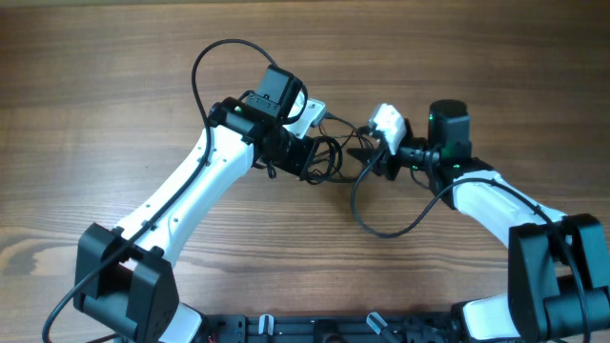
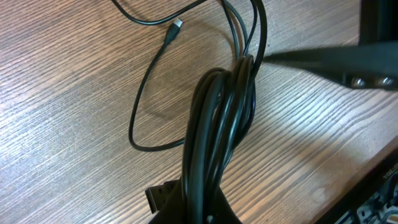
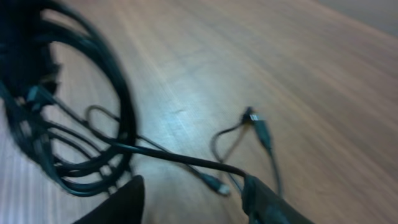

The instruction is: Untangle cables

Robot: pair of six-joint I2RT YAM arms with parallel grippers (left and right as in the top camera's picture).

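The cables (image 1: 331, 157) are thin black cords bunched in loops at the table's middle, between the two arms. My left gripper (image 1: 310, 160) is shut on the bundle (image 2: 224, 112), which runs up from its jaws (image 2: 202, 208); a flat plug (image 2: 163, 194) sticks out beside them. One loose cord (image 2: 144, 87) ends in a silver-tipped plug (image 2: 176, 25). My right gripper (image 1: 367, 155) faces the coil (image 3: 74, 155) from the right. Its fingers stand apart (image 3: 193, 196), and a cord crosses above them, touching the right fingertip (image 3: 252, 183). The right wrist view is blurred.
The wooden table (image 1: 114, 95) extends on all sides. Thicker arm wires loop above the left arm (image 1: 205, 57) and below the right wrist (image 1: 381, 227). Small plug ends (image 3: 258, 127) lie on the wood beyond the right gripper.
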